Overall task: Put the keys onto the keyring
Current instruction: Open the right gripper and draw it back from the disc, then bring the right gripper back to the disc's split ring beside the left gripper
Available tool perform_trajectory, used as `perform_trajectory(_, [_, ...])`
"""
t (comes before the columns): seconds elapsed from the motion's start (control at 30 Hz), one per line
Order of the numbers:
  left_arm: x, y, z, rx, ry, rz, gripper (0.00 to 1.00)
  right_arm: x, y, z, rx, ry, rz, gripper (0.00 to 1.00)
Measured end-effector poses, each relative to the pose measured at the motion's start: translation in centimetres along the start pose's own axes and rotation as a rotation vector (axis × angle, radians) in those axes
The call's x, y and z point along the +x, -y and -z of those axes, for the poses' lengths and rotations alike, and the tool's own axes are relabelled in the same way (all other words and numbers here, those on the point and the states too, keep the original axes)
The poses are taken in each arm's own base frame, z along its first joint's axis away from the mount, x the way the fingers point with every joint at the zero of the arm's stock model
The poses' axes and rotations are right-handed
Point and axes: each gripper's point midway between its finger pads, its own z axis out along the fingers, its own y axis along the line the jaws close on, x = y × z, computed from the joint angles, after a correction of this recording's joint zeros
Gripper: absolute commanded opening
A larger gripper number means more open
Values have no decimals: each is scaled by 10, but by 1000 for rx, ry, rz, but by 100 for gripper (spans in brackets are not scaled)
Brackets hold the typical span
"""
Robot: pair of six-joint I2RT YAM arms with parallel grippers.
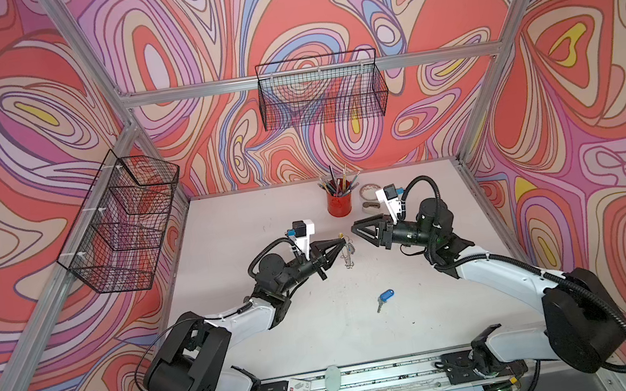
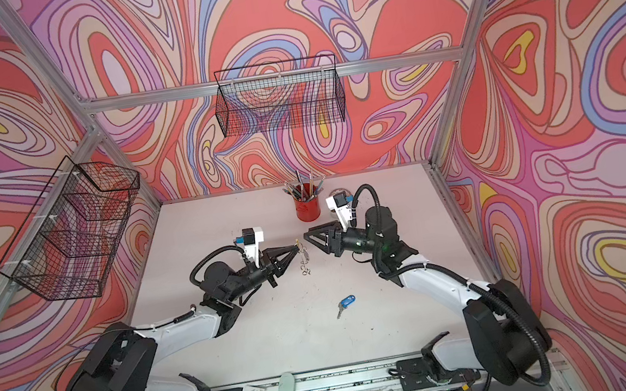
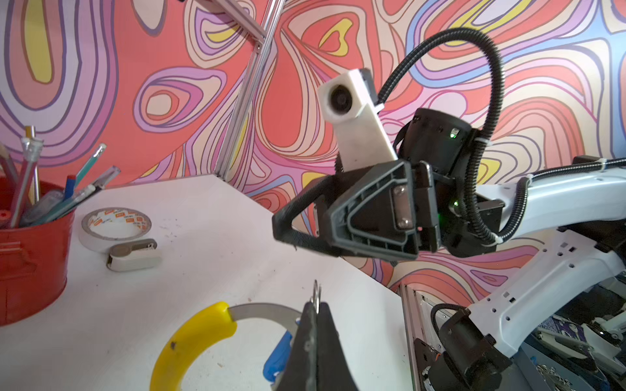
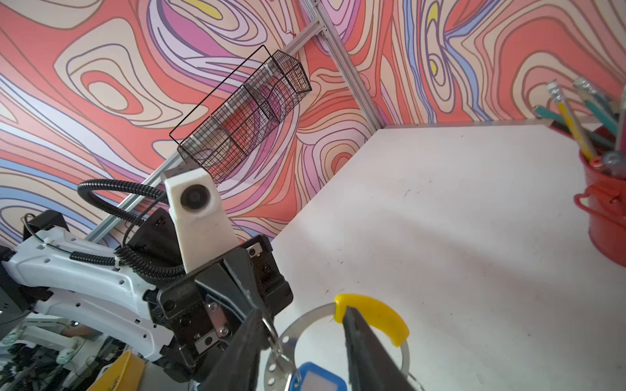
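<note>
one key hung, one left on the table

nearest you, the loose key [image 1: 385,297] lies flat on the table [image 1: 283,348], well apart from both arms. it is probably the next pickup. further in, your left gripper [image 1: 341,241] is clamped tight on a small wire ring [image 3: 316,294] at the edge of the keyring [image 3: 261,309]. that lifts the hoop off the table, so it hangs free with its yellow segment [image 4: 376,316] toward the back. a blue-tagged key [image 4: 316,377] dangles from the hoop. your right gripper [image 1: 354,227] sits just beside it, jaws partly apart and empty. at the back, the red cup [image 1: 340,205] and tape roll [image 1: 370,190] stand clear of the work.
</note>
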Motion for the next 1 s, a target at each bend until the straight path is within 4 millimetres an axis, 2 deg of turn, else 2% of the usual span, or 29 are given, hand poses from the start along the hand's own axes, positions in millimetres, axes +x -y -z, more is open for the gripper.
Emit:
perform_trajectory(0.17, [-10, 6, -3, 25, 23, -23, 0, 7, 0, -1, -27, -17, -25, 38])
perform_trajectory(0.37, [-8, 5, -4, 25, 18, -20, 0, 14, -3, 1, -56, -20, -45, 37])
perform_trajectory(0.57, [-3, 5, -6, 25, 9, -12, 0, 13, -8, 2, -84, -13, -46, 38])
perform_trajectory(1.0, [-6, 5, -11, 29, 15, -14, 0, 13, -13, 0, -127, -10, -47, 22])
